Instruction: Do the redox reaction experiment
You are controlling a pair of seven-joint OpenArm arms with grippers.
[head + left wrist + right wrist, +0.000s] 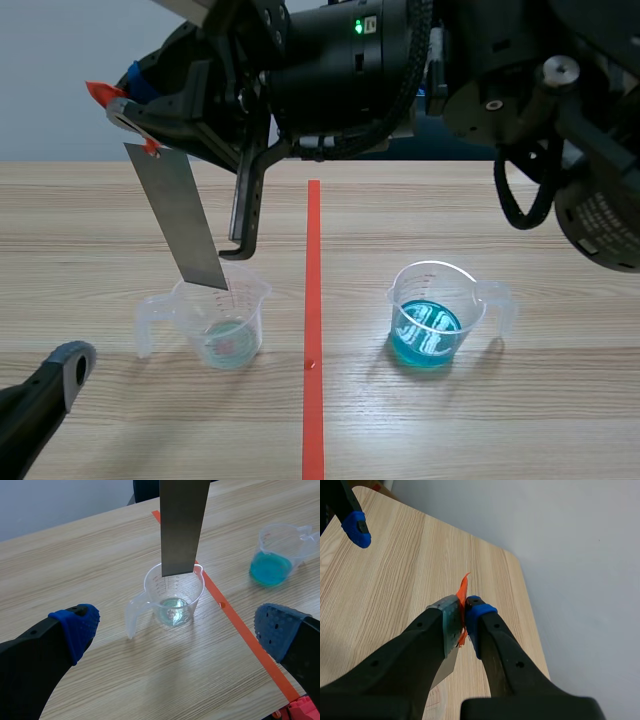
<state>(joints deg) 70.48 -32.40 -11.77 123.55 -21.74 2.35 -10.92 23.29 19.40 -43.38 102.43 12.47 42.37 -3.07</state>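
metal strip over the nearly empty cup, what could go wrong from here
1. The metal strip hangs tilted with its lower end at the rim of the clear cup. Lowered like this, it could catch the rim and tip the cup, which the open left gripper is not steadying.
2. The right gripper pinches the strip only at its top end, so it may swing or slip.

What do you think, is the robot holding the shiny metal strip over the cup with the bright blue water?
Not quite. The right gripper holds the metal strip over the other cup, the one with pale liquid. The bright blue cup stands apart, across the tape line. The left wrist view shows it.
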